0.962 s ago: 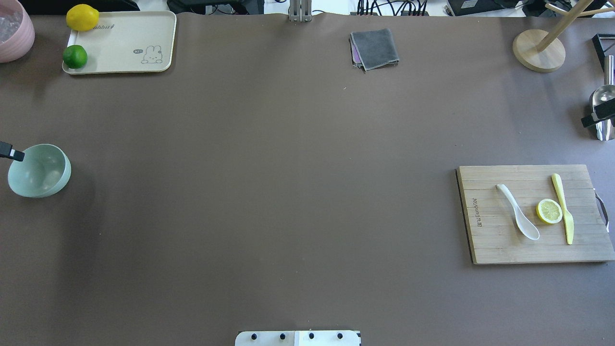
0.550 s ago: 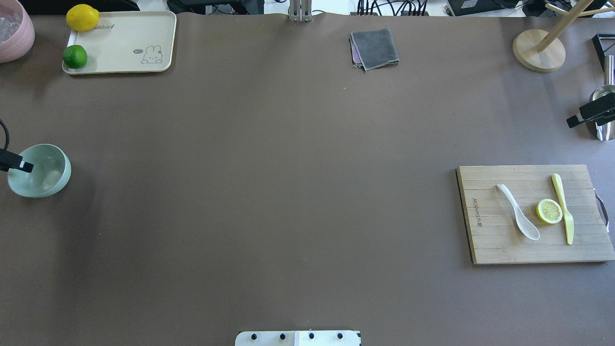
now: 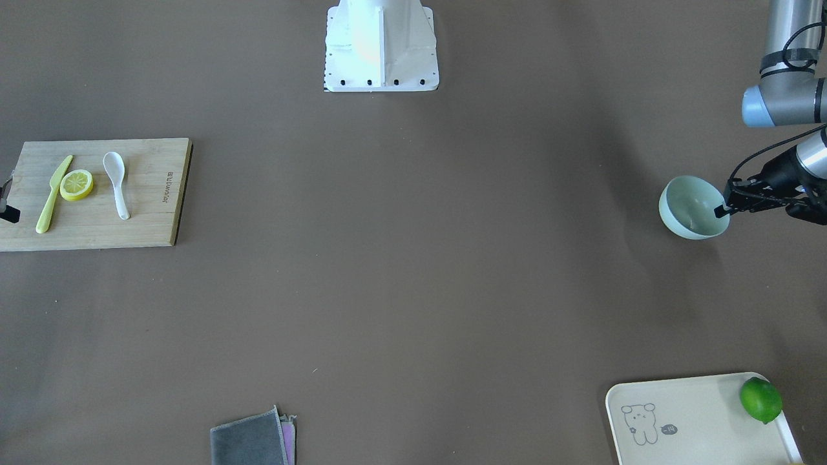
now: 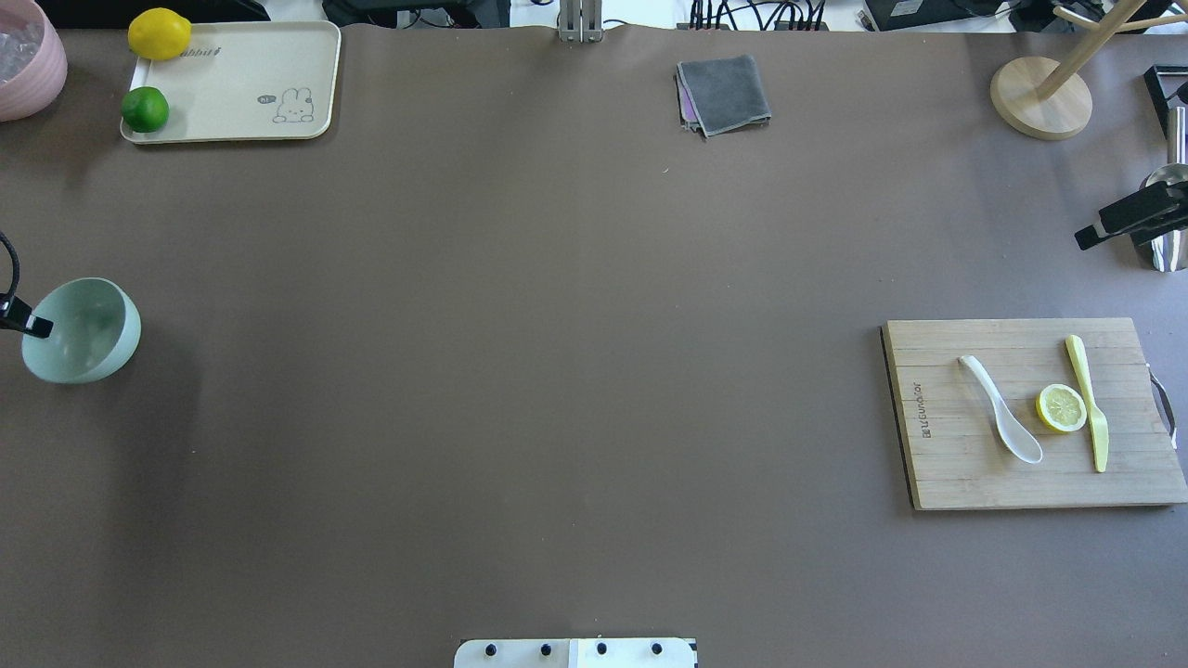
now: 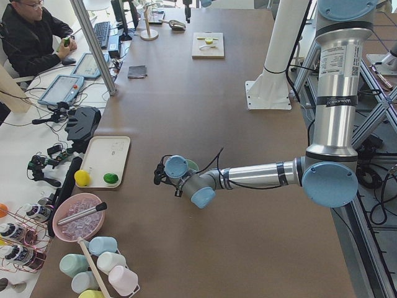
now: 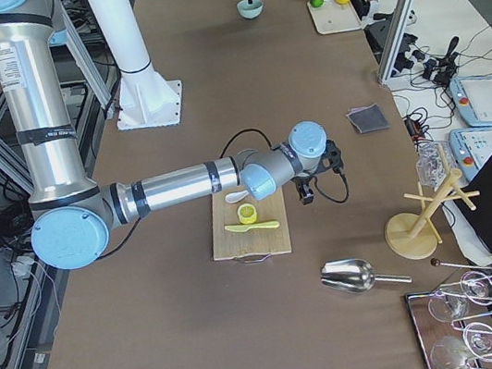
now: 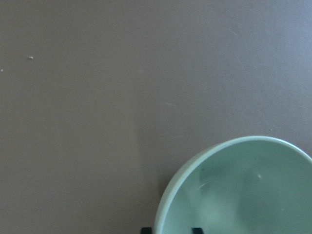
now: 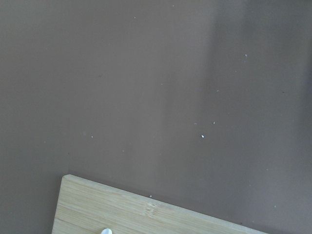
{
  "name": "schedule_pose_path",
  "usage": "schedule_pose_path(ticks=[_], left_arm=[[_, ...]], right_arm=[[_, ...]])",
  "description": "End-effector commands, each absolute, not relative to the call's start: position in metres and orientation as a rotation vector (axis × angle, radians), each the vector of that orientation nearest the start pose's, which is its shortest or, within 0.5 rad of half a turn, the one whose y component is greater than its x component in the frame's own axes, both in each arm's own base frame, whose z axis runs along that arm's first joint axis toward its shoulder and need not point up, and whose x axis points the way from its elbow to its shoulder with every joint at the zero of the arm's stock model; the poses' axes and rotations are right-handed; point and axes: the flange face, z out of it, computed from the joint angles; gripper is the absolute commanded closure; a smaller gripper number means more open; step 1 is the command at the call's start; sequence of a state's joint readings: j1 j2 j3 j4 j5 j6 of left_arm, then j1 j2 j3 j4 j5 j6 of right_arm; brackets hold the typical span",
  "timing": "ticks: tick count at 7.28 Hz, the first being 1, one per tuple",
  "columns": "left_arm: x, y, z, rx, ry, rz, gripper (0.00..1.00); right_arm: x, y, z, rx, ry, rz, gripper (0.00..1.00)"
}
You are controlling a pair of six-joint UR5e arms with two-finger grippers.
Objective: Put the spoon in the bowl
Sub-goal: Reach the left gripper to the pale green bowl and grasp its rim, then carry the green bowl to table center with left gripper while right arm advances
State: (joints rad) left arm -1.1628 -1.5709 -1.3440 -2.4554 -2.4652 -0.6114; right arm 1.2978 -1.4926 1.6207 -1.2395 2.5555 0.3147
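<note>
The spoon (image 4: 999, 404) lies flat on the board (image 4: 937, 464) at the robot's right, scoop toward the robot, just beside a lemon slice (image 4: 1061, 407) and apart from the knife (image 4: 1088, 401). It looks glossy, stiff and light, probably ceramic or hard plastic, so likely slippery and apt to chip if dropped. The short thick handle, clear of the lemon, seems the safest place to pinch it, across its width. The bowl (image 4: 93, 334) sits far off on the table's left side. The left gripper (image 3: 719, 210) is at the bowl's rim; the wrist view shows two fingertips (image 7: 146, 230) set either side of the wall, but whether they pinch it cannot be told. The right gripper (image 4: 1084, 237) hovers beyond the board, carrying nothing visible; its opening cannot be told.
</note>
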Motion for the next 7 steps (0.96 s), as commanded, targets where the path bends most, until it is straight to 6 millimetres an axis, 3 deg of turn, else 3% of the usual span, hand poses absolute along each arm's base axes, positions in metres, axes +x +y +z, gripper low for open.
schedule_pose_path(ticks=[1, 2, 4, 5, 6, 7], left_arm=[[0.156, -0.493, 0.609, 0.038, 1.168, 0.053, 1.0], [0.158, -0.498, 0.567, 0.029, 1.202, -0.013, 1.0], [0.176, -0.535, 0.476, 0.033, 1.275, -0.114, 1.0], [0.207, -0.55, 0.426, 0.011, 1.316, -0.119, 1.0], [0.236, -0.553, 0.406, 0.054, 1.305, -0.131, 1.0], [0.286, -0.544, 0.391, 0.053, 1.294, -0.133, 1.0]], right_arm=[[-0.106, -0.528, 0.536, 0.125, -1.047, -0.211, 0.0], [-0.112, -0.526, 0.535, 0.146, -1.035, -0.229, 0.0], [-0.122, -0.523, 0.534, 0.165, -1.031, -0.257, 0.0], [-0.129, -0.522, 0.531, 0.165, -1.035, -0.275, 0.0], [-0.138, -0.52, 0.529, 0.191, -1.041, -0.306, 0.0], [-0.143, -0.516, 0.528, 0.251, -1.031, -0.337, 0.0]])
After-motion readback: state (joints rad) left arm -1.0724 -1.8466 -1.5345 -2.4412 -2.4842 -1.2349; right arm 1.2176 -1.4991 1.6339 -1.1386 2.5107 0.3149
